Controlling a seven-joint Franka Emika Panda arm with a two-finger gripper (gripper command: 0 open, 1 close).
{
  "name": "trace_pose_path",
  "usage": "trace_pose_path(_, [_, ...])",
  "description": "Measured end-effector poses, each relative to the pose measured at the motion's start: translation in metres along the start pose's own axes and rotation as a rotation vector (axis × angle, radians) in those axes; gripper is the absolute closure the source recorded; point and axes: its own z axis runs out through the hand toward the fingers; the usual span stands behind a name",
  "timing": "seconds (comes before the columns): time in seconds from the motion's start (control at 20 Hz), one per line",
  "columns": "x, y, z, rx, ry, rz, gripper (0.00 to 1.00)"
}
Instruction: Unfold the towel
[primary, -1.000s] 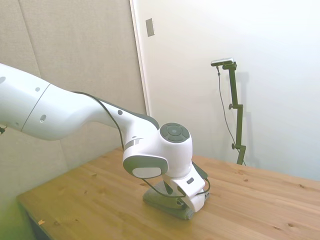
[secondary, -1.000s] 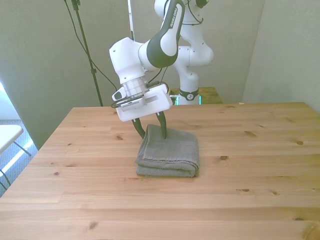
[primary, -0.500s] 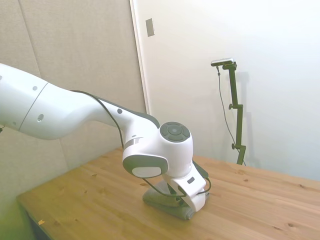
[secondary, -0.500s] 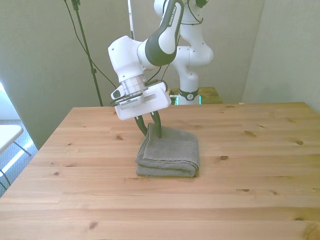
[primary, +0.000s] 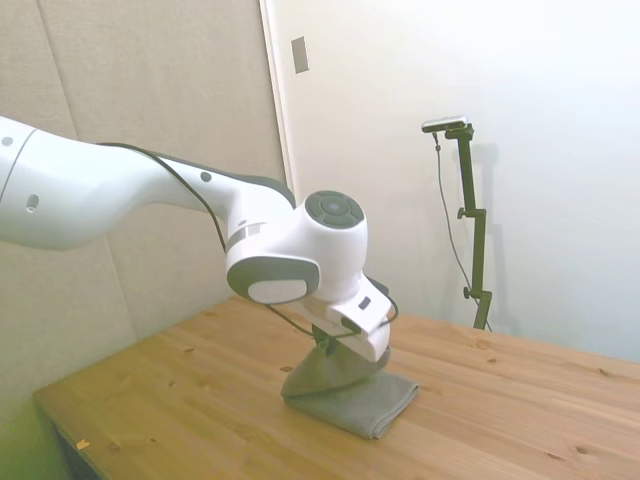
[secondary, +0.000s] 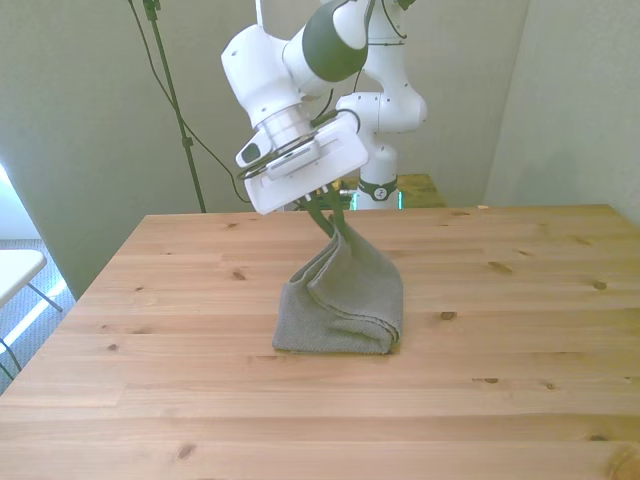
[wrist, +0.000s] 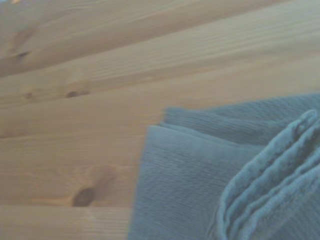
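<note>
The grey towel (secondary: 340, 295) lies folded near the middle of the wooden table (secondary: 520, 300). One far corner of its top layer is pulled up into a peak. My gripper (secondary: 330, 222) is shut on that raised corner, a little above the table. In the side view the towel (primary: 352, 395) forms a tent shape under the gripper (primary: 328, 346), with its lower layers still flat on the wood. The wrist view shows the towel (wrist: 210, 180) from close by, its folded edges stacked over the table boards.
The table's edge (secondary: 300, 470) runs down the front view's left side. A wall (primary: 560, 150) stands behind the table in the side view.
The gripper has shut on the towel's far corner and risen, shifting slightly to the front view's right. The top layer has lifted from flat into a peak.
</note>
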Motion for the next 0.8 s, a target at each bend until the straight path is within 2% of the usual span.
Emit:
trace_pose_path(0.15, [-0.017,-0.046,0.008,-0.018,-0.013,-0.143,1.00])
trace_pose_path(0.4, [-0.047,-0.110,0.045,-0.072,-0.070,-0.378,1.00])
trace_pose_path(0.45, [-0.051,-0.116,0.055,-0.088,-0.086,-0.424,0.00])
trace_pose_path(0.6, [-0.058,-0.129,0.086,-0.119,-0.159,-0.545,0.00])
trace_pose_path(0.8, [-0.064,-0.149,0.108,-0.111,-0.290,-0.677,0.00])
